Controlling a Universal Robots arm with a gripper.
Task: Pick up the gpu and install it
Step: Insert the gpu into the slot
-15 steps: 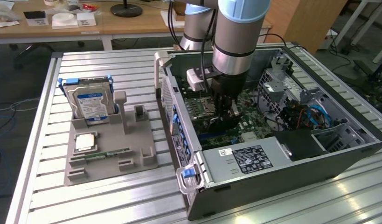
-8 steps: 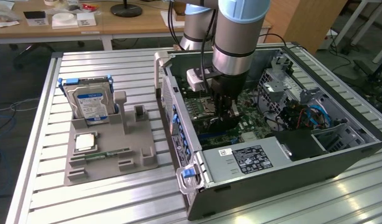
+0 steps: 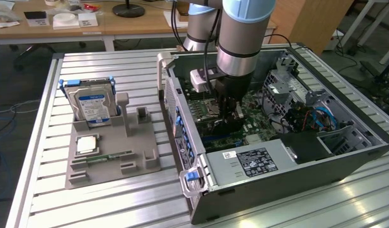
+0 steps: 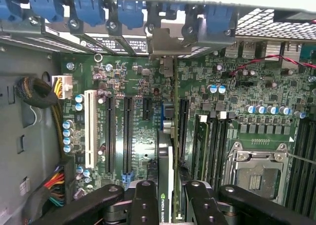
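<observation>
The gpu [image 4: 168,160] is a thin black card seen edge-on, standing upright over the green motherboard [image 4: 123,76] between two long black slots [image 4: 127,131]. Its silvery bracket [image 4: 165,44] reaches the case's rear wall under the blue clips. My gripper [image 4: 168,207] is shut on the card, one black finger [image 4: 143,205] on each side. In the exterior view, the gripper [image 3: 227,116] reaches straight down into the open computer case [image 3: 277,190] with the gpu [image 3: 221,127] low at the board. Whether the card is seated in a slot I cannot tell.
An empty processor socket [image 4: 259,178] and memory slots lie beside the card. Cable bundles [image 4: 39,94] run along the case wall. Outside the case, a grey holder [image 3: 112,164] carries a silver hard drive [image 3: 93,107], a chip [image 3: 88,143] and a green memory stick [image 3: 109,156].
</observation>
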